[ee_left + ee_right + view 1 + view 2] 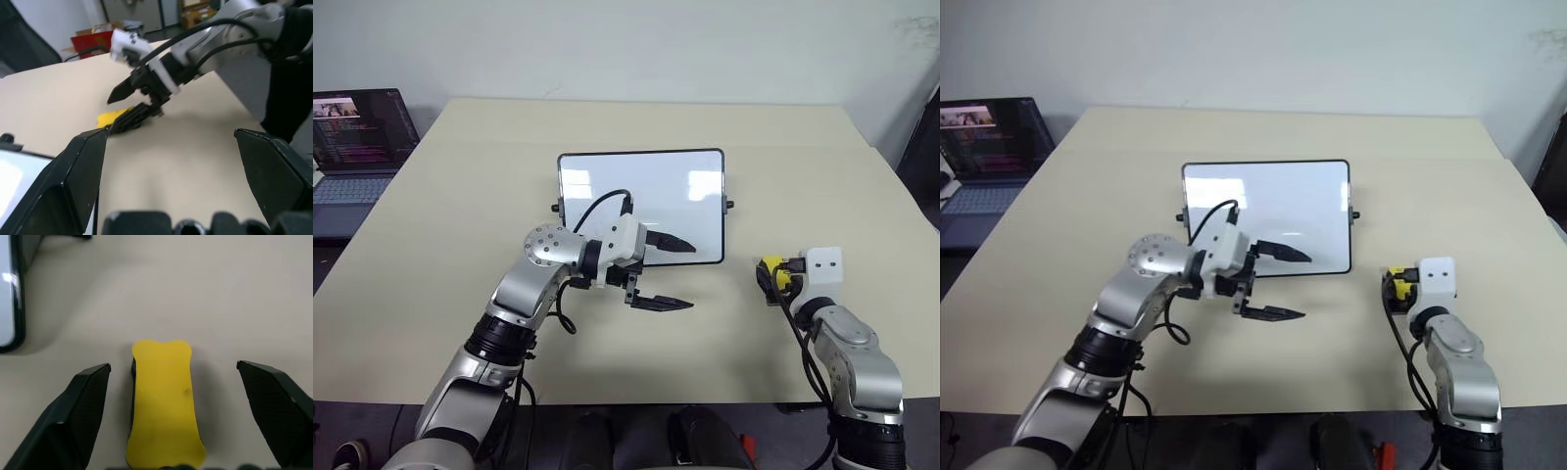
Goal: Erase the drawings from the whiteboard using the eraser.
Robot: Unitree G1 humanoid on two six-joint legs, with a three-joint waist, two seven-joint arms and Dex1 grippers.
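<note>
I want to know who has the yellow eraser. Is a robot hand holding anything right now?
No, nothing is held. The right hand is open around the eraser, which lies on the table. The left hand is open too.

The left claw (668, 273) hides part of the whiteboard (685, 186); the laptop (352, 147) is cut off.

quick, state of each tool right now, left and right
Left tool: open, holding nothing, over the near edge of the whiteboard.
Right tool: open, fingers either side of the yellow eraser on the table, not gripping it.
</note>
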